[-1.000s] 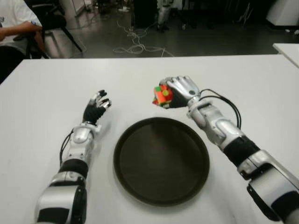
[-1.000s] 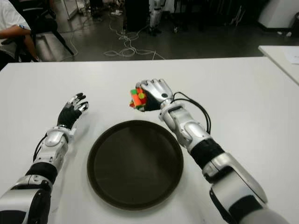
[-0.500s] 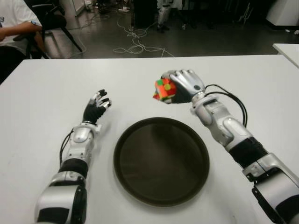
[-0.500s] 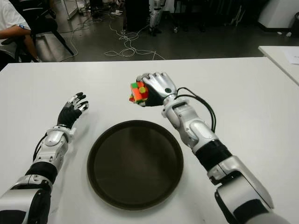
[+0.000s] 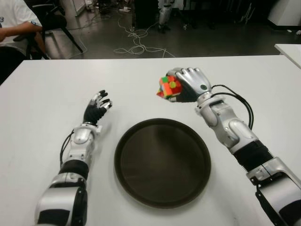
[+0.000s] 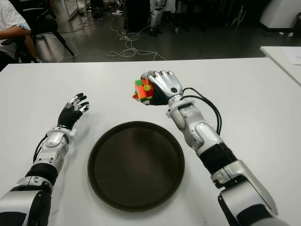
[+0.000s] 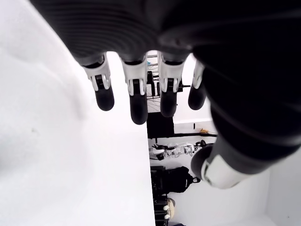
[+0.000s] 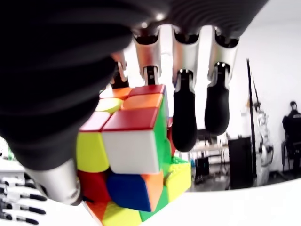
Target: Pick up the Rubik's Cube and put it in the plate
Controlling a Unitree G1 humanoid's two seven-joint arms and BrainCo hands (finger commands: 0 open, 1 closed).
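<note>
the rubik's cube sits just above the centre of the left eye view, gripped in the right hand, whose silver-backed fingers curl over its far side while the thumb presses the near side; the right wrist view shows the cube close up with red, orange, yellow, white, blue and green stickers and its layers twisted out of line. cube and hand show above the white table, past the far rim of the plate, with a strip of bare table showing between the cube and that rim. the plate is a round, dark brown tray with a low raised edge, lying flat in the lower middle of the frame with nothing in it. the right forearm runs from the lower right corner up to the hand, a black cable looping beside the wrist. the left hand shows at the left of the frame, to the left of the plate, its dark fingers loosely extended and holding nothing. in the upper left corner a person in a white shirt sits on a black chair, and white cables trail over the dark floor beyond the table's far edge.
</note>
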